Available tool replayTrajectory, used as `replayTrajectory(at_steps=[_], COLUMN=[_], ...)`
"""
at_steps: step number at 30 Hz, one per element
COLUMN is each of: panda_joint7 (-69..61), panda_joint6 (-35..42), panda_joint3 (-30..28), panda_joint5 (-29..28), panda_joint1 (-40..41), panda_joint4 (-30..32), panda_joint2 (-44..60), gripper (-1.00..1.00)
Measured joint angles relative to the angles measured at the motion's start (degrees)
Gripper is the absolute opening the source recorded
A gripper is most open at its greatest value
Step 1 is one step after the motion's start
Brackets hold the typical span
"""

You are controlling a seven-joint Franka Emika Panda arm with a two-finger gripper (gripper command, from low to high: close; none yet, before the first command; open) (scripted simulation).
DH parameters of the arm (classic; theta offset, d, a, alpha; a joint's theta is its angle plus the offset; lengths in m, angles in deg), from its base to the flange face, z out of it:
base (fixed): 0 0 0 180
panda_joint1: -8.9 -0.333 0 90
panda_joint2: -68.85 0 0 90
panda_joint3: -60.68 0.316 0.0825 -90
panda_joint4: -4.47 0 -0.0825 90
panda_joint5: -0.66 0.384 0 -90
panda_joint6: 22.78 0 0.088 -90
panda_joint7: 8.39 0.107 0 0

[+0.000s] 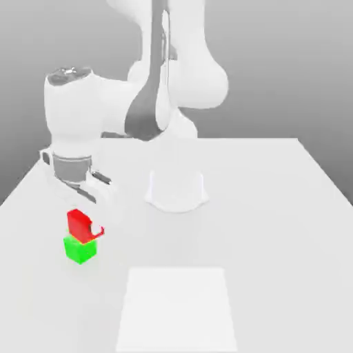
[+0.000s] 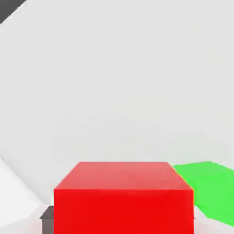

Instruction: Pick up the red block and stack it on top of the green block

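The red block [image 1: 78, 223] sits right above the green block [image 1: 80, 249] near the exterior view's left, their faces touching or nearly so. My gripper [image 1: 83, 225] comes down from the white hand above and is shut on the red block. In the hand view the red block [image 2: 123, 199] fills the near space between the jaws. The green block [image 2: 208, 189] peeks out beside and beyond it.
The arm's round white base [image 1: 176, 189] stands at the middle of the white table [image 1: 276, 227]. A paler rectangular patch [image 1: 176, 310] lies on the tabletop toward the front. The arm's bulky links hang over the table's left half.
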Motion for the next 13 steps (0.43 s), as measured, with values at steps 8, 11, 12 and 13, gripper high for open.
replayTrajectory(at_steps=[8, 11, 12, 13], panda_joint7=[-0.55, -2.36, -2.36, -2.36], panda_joint6=[-11.1, -14.63, -14.63, -14.63], panda_joint3=[-2.75, -2.36, -2.36, -2.36], panda_joint5=[5.17, 7.84, 7.84, 7.84], panda_joint1=[0.97, 0.5, 0.43, 0.39], panda_joint4=[1.56, 1.48, 1.48, 1.48], panda_joint2=[9.66, 13.36, 13.36, 13.36], gripper=[-1.0, 1.0, 1.0, 1.0])
